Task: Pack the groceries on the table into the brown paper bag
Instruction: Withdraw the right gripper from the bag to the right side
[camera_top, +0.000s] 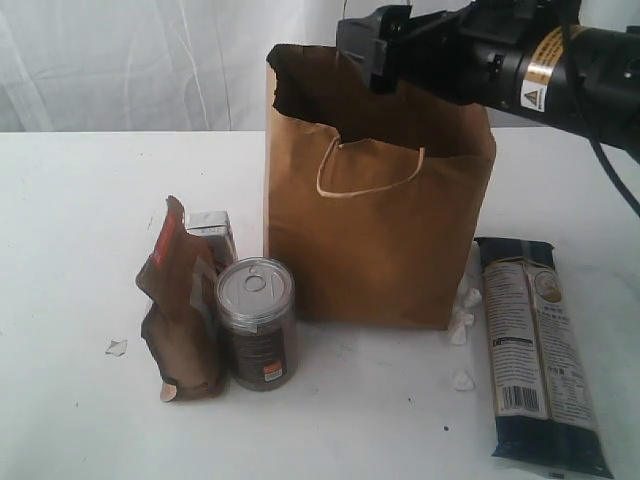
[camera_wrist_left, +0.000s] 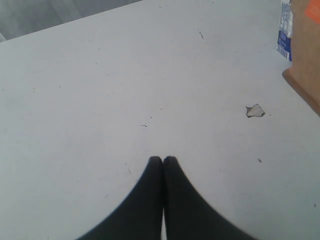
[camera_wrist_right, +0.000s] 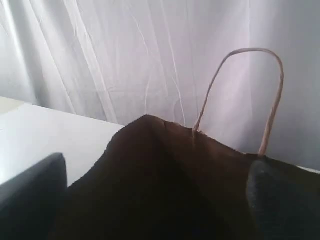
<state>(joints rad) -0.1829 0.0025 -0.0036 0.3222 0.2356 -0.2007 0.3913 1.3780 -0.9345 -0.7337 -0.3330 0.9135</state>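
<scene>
Black right tool (camera_top: 368, 55) wide above brown paper bag (camera_top: 380, 230) mouth; left tool (camera_wrist_left: 163, 161) closed over table (camera_wrist_left: 100, 75).

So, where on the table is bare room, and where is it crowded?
The widest bare patch of table lies left of the brown foil pouch, holding only a tiny flake. Another lies before the paper bag, between tin can and pasta packet. Crowded: pouch, carton and can cluster by the bag's left side; white scraps sit between bag and packet.

Table (camera_top: 70, 220) bears paper bag (camera_top: 380, 250), tin can (camera_top: 257, 325), foil pouch (camera_top: 180, 320), carton (camera_top: 213, 232), pasta packet (camera_top: 540, 350)
</scene>
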